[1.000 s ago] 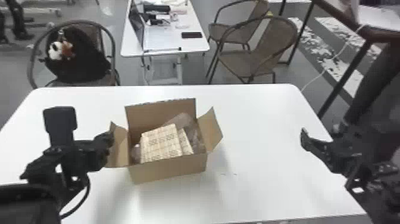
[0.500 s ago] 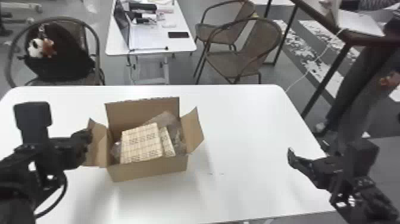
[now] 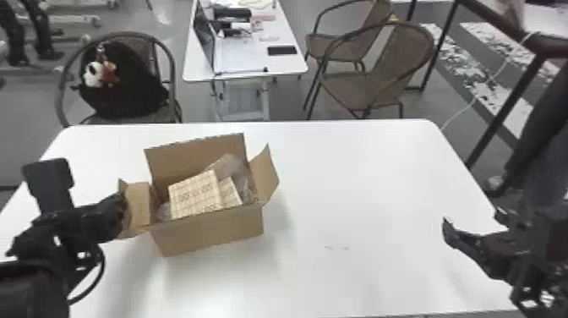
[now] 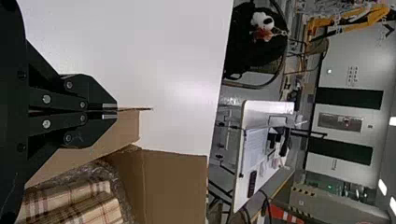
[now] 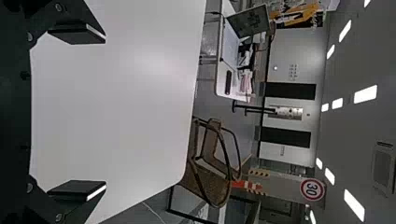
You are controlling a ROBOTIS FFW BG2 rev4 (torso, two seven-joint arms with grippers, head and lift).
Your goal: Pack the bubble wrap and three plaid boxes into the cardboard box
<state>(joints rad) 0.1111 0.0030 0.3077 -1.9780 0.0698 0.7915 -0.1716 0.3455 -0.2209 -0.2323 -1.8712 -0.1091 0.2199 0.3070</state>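
The left claw [image 3: 121,204] is pinched tight on a box flap [image 3: 138,204].

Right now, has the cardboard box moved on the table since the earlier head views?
Yes, to the robot's left: the cardboard box now sits farther from the far right corner of the table than before.

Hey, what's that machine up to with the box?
A robot is packing a cardboard box, whose top is open. Its left pincer is closed on a side flap. Inside lie bubble wrap and at least two plaid boxes; I can't tell whether a third is in there. The right pincer is open and empty, away from the box.
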